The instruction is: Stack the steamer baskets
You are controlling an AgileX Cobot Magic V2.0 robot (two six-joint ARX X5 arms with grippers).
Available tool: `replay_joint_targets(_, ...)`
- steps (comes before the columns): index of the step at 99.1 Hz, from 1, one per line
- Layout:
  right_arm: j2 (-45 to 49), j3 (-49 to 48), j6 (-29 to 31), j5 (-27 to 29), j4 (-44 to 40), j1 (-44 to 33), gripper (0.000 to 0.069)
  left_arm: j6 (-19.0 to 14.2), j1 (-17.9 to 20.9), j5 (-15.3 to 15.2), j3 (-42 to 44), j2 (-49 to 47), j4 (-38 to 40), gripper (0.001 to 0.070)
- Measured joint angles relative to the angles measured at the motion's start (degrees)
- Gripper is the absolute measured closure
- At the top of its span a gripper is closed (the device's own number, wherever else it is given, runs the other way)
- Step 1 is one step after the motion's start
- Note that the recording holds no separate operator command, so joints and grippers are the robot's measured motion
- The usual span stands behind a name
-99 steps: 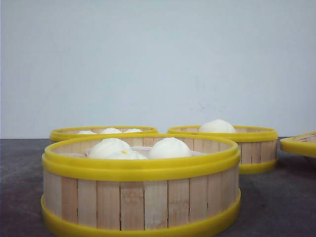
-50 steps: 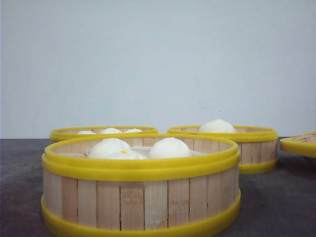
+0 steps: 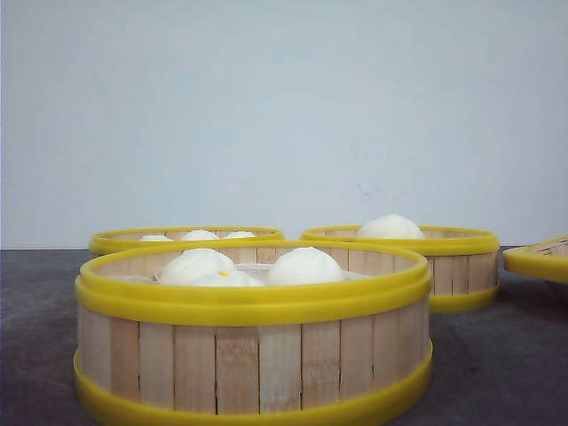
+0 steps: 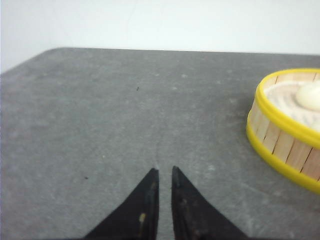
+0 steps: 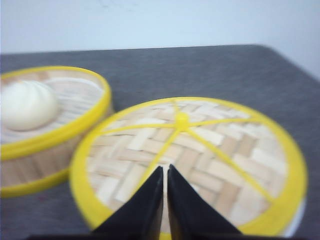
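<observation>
Grey surface (image 3: pixel 497 355), white wall behind. Three steamer baskets (image 3: pixel 257 355) unstacked. Left hand (image 4: pixel 165 172) nearly together, empty, basket beside it; right hand (image 5: pixel 165 170) likewise, over lid (image 5: pixel 225 160).

Open grey tabletop (image 4: pixel 100 125) ahead of left gripper (image 4: pixel 162 172); woven lid (image 5: pixel 200 150) directly under right gripper (image 5: pixel 164 170).

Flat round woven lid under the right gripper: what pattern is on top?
Pale basket-weave lid with yellow rim and yellow spokes from a central knob; clearest in the right wrist view.
</observation>
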Motion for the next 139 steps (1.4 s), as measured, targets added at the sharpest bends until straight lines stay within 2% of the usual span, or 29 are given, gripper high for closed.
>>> replay_joint_targets(14, 0.0, 0.0, 9.44, -2.29, 0.07, 0.0, 0.0681, -9.09, 0.0, 0.0, 0.0, 0.0, 0.0, 0.0691)
replay_joint_targets(21, 0.0, 0.0, 11.74, -2.29, 0.07, 0.0, 0.0681, -12.02, 0.0, 0.0, 0.0, 0.0, 0.0, 0.0691)
replay_joint_targets(44, 0.0, 0.0, 18.29, -0.66, 0.07, 0.0, 0.0681, -17.86, 0.0, 0.04, 0.0, 0.0, 0.2, 0.0691)
replay_joint_targets(56, 0.02, 0.46, 22.88, 0.98, -0.07, 0.0, 0.0681, -20.13, 0.0, 1.86, 0.28, 0.0, 1.64, 0.0691)
replay_joint_targets(73, 2.32, 6.82, 25.44, 0.98, 0.11, 0.0, 0.0681, -23.32, 0.0, 1.95, 6.45, 2.43, 1.25, 0.0691)
replay_joint_targets(87, 9.03, 15.76, 25.22, 0.98, 0.11, 0.0, 0.0682, -24.04, 0.0, 3.28, 14.8, 7.61, 1.92, 0.0691)
replay_joint_targets(97, 15.87, 24.13, 22.18, 0.09, -1.01, 0.0, 0.0682, -23.78, 0.0, 5.42, 21.35, 13.05, 1.55, 0.0691)
replay_joint_targets(108, 22.91, 34.03, 16.22, -0.74, -5.9, 0.0, 0.0682, -21.59, 0.0, 7.74, 28.46, 18.62, -0.07, 0.0691)
replay_joint_targets(123, 29.05, 43.28, 7.28, -0.74, -10.95, 0.37, 0.0682, -17.77, -0.02, 7.82, 35.91, 25.11, -4.57, 0.0685)
replay_joint_targets(127, 29.53, 43.91, 6.05, -0.74, -11.06, 0.59, 0.0682, -16.92, -0.02, 7.82, 36.7, 26.4, -5.01, 0.0654)
replay_joint_targets(132, 29.7, 44.02, 5.03, -0.74, -11.32, 0.94, 0.0669, -15.91, -0.02, 7.89, 37.13, 27.87, -5.27, 0.0569)
replay_joint_targets(139, 29.7, 44.02, 4.31, -0.74, -12.0, 1.31, 0.0577, -14.71, -0.24, 8.96, 37.13, 29.48, -5.62, 0.0449)
